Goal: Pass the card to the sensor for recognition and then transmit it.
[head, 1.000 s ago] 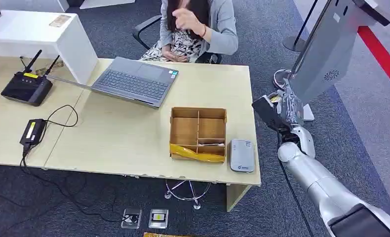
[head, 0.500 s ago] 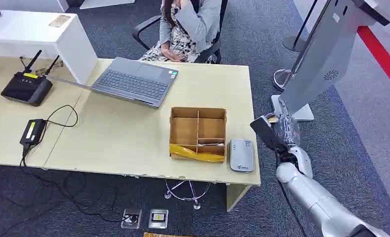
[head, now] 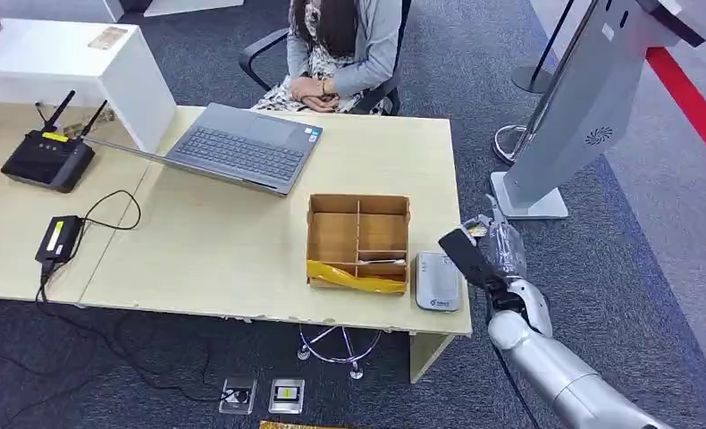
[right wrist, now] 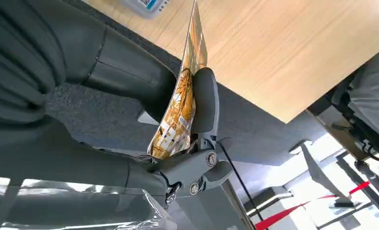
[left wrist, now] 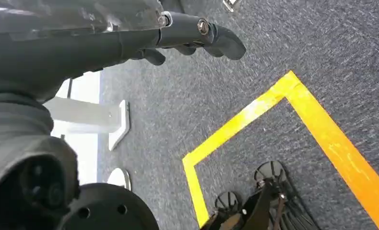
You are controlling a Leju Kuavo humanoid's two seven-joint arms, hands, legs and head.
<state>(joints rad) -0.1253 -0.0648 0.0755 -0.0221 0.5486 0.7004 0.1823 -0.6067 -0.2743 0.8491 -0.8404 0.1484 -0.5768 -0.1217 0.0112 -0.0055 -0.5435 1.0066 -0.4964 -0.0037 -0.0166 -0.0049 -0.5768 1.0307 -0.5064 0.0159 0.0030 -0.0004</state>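
Off the near right corner of the surface (head: 242, 259), the right robot hand (head: 485, 248) hangs in the air with the card (right wrist: 182, 108) pinched edge-on between thumb and a finger. The sensor (head: 438, 281), a small grey reader, lies flat on the surface just beside the divided cardboard box (head: 359, 239), and the card is near it but not over it.

From where I stand, the grip looks like the weak point: the card is held by one end, and a good part of it stands free, so a nudge against the surface's edge or the box wall could twist it loose and drop it to the carpet. The card is also upright while the reader faces up, so unless it is laid flatter and close, the read may fail.

The left robot hand (left wrist: 178, 38) hangs over the floor, fingers curled in on nothing.
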